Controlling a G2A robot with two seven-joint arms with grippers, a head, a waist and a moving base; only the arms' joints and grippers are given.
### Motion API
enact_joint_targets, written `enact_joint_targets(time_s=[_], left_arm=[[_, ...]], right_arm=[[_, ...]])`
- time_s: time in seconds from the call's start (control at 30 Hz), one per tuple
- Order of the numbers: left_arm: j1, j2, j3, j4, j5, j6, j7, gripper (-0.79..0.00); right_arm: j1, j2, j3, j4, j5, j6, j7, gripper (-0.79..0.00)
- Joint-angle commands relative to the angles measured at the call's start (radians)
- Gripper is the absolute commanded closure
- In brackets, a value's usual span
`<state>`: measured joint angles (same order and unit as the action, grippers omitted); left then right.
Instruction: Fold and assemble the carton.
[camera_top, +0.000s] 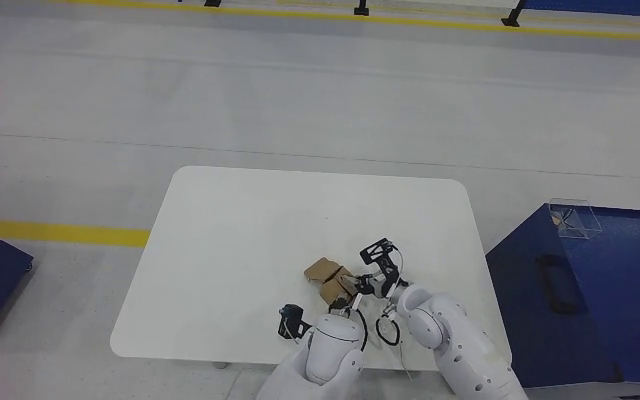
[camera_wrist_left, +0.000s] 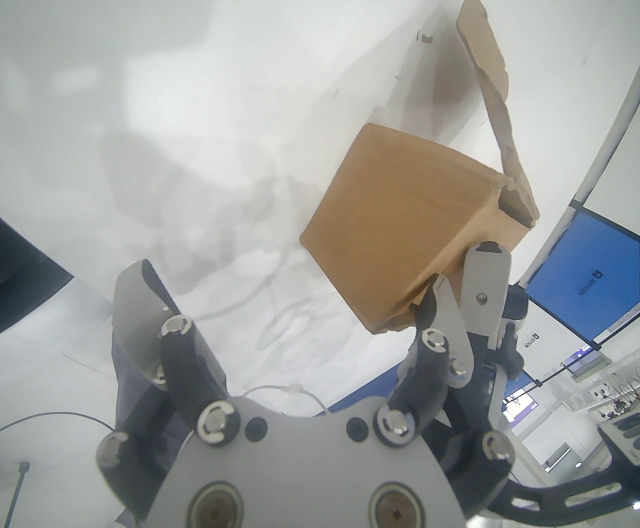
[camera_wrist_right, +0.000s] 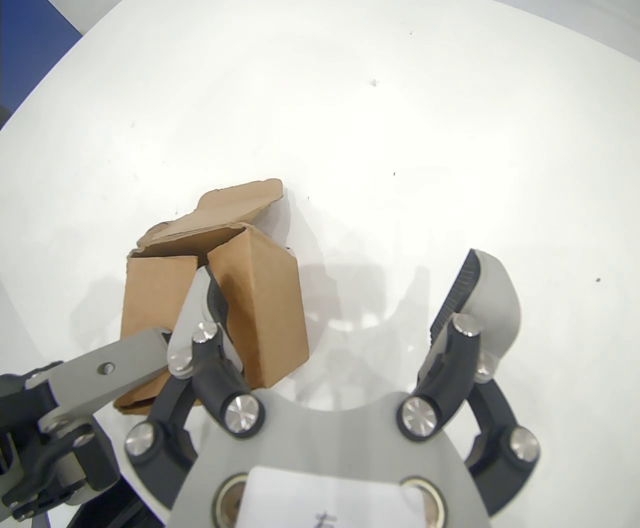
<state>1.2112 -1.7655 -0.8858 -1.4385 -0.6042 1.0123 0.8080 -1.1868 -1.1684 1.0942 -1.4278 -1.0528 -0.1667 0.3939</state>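
A small brown carton (camera_top: 326, 272) lies on the white table (camera_top: 260, 230) near its front edge. Its far end stands open with a ragged flap sticking out (camera_wrist_right: 240, 200). My right gripper (camera_wrist_right: 340, 270) is open: one finger (camera_wrist_right: 207, 300) rests on the carton's upper face (camera_wrist_right: 265, 305), the other hangs over bare table. My left gripper (camera_wrist_left: 287, 277) is open too, and one of its fingers (camera_wrist_left: 440, 310) touches the carton's near lower corner (camera_wrist_left: 395, 225), right beside the right gripper's finger. In the right wrist view that left finger (camera_wrist_right: 105, 367) presses on the carton's near end.
A blue cabinet (camera_top: 570, 290) stands right of the table, with a clear box (camera_top: 573, 215) on top. Loose cable loops (camera_top: 388, 328) hang by the arms at the table's front edge. The table's far and left parts offer free room.
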Motion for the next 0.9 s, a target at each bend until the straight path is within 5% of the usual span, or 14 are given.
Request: enact_joint_targets(time_s=[0.0, 0.33, 0.63, 0.87], left_arm=[[-0.008, -0.005, -0.002, 0.006, -0.007, 0.000, 0.000, -0.785], [0.004, -0.004, 0.000, -0.087, 0.066, 0.000, 0.000, -0.785], [0.128, 0.051, 0.019, -0.431, 0.203, -0.039, 0.038, -0.785], [0.128, 0.059, 0.040, -0.431, 0.220, -0.089, 0.089, -0.785]], right_arm=[[-0.002, 0.000, 0.005, -0.001, -0.002, -0.001, -0.002, -0.785], [-0.029, 0.008, 0.080, -0.045, 0.040, -0.027, -0.051, -0.785], [-0.189, 0.057, 0.286, -0.183, 0.048, -0.267, -0.094, -0.785], [-0.259, 0.079, 0.357, -0.196, 0.057, -0.422, -0.031, -0.785]])
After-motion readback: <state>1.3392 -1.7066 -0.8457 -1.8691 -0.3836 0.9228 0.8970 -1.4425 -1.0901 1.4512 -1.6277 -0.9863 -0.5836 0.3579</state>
